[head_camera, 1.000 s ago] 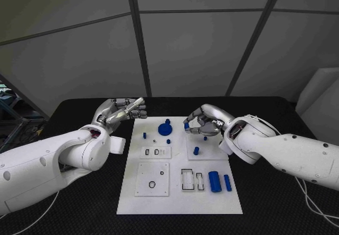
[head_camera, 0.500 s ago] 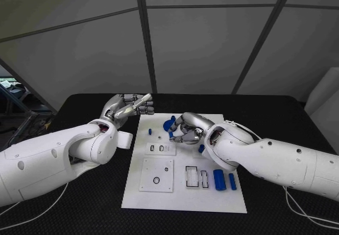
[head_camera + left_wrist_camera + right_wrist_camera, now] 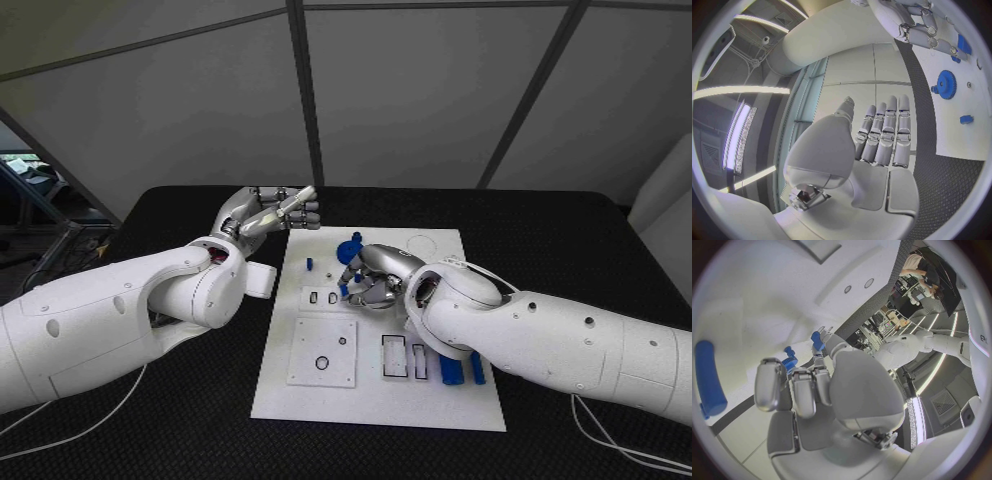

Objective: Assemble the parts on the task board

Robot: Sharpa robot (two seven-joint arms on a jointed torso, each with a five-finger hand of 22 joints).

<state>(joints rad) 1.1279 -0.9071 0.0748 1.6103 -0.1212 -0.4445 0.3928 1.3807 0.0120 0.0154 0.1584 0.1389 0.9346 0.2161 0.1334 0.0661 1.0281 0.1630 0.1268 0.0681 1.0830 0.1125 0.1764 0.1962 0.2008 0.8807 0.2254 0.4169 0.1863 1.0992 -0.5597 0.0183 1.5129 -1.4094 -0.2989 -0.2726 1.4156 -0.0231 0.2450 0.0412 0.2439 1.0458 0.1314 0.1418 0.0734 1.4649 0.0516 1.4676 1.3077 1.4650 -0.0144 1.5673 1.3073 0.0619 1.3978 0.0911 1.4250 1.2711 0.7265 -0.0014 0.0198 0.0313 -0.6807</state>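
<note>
**Right robot hand over the board's middle**

Nearest us, two blue cylinders (image 3: 451, 369) lie lengthwise on the task board (image 3: 375, 405). Our right robot hand (image 3: 372, 282) curls above the board's centre, a small blue piece (image 3: 343, 290) at its fingertips; whether it is pinched, we cannot tell. Beyond stands the blue gear (image 3: 351, 250). Our left robot hand (image 3: 268, 212) hangs spread and empty off the far-left corner.

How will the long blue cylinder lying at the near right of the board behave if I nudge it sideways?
The blue cylinder looks round and lies on its side on the smooth white task board, so it will probably roll rather than slide. It looks like rigid plastic, so likely stiff and light. A second blue cylinder close beside it might stop it or get knocked.
</note>
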